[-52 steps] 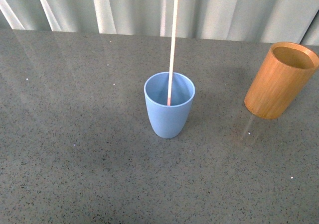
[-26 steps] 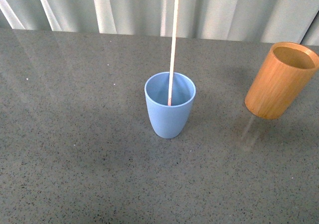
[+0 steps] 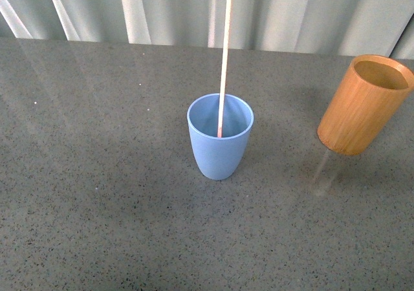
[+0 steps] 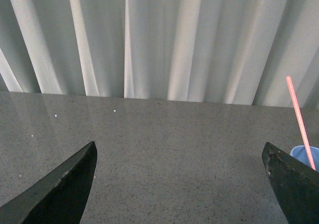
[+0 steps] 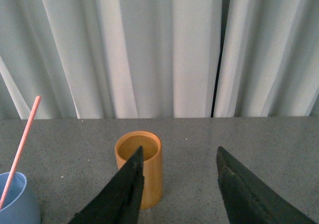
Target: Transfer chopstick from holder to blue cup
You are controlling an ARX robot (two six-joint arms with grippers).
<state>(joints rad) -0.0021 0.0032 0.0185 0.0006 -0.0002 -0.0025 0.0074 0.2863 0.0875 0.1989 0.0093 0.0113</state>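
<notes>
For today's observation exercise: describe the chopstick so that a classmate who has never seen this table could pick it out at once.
On the grey speckled table in front of the pale curtain, find the blue cup near the middle, left of the wooden holder. The chopstick stands in that cup, leaning on its rim. It is the only long, thin thing there: a pale stick with a pinkish lower tip, rising well above both containers.

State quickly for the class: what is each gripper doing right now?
Left gripper: open, holding nothing.
Right gripper: open, holding nothing.
</notes>
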